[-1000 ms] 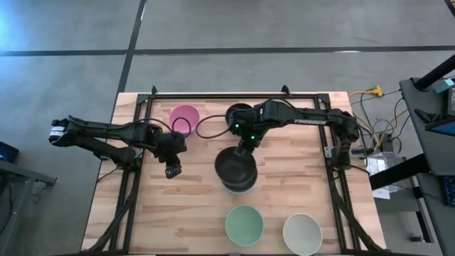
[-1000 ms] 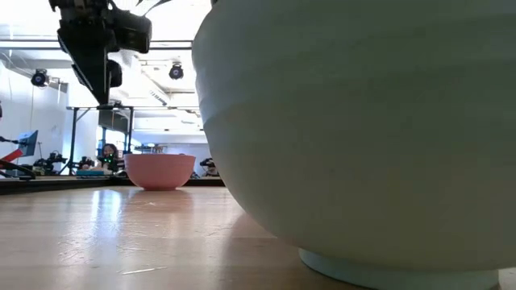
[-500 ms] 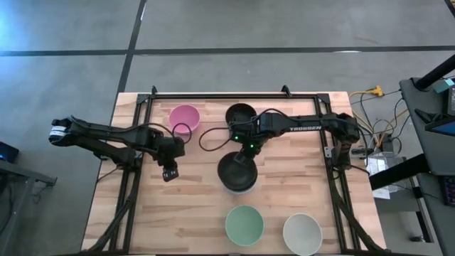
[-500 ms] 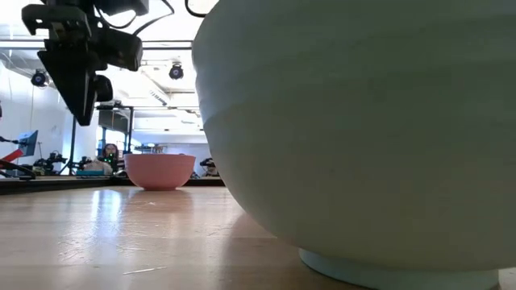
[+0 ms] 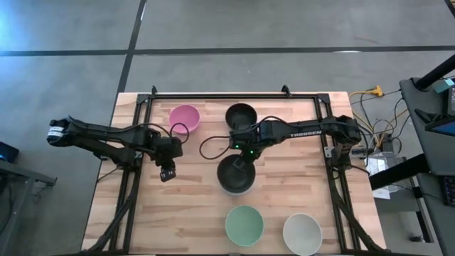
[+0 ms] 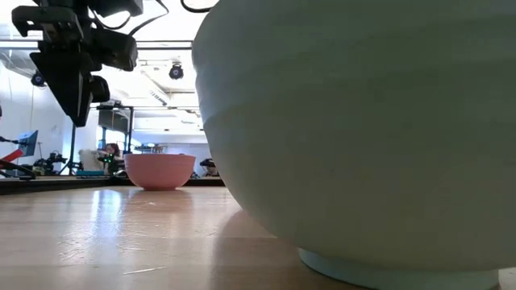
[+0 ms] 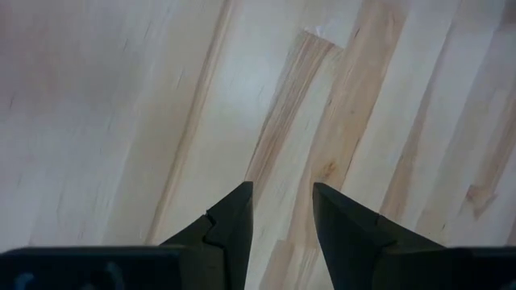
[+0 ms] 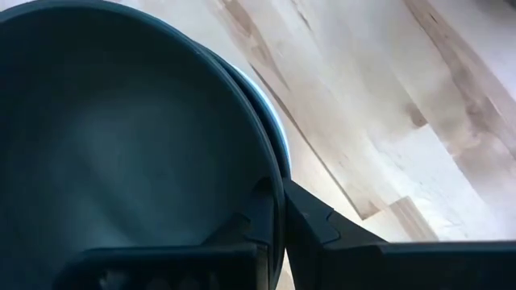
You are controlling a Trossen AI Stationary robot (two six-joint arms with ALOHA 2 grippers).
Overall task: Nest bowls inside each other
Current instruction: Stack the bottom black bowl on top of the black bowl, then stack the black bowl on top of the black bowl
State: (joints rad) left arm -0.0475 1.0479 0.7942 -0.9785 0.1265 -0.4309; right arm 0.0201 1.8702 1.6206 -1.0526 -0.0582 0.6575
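Flanking the stacked black bowls (image 5: 235,174) — mint bowl (image 5: 244,225), pink bowl (image 5: 184,117).

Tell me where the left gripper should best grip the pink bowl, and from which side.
Probably the rim. The pink bowl stands upright and open, apart from the other bowls, so its thin wall can pass between two fingers: one inside, one outside. The left gripper is open over bare table; coming from above onto the rim's near side looks simplest.

The right gripper (image 5: 240,161) is set on the far rim of a stack of bowls (image 5: 235,177) at mid-table. A single bowl (image 5: 240,115) is found behind it, another (image 5: 184,118) behind-left, two more (image 5: 244,225) (image 5: 302,232) in front. The left gripper (image 5: 166,174) is placed well apart on the left.
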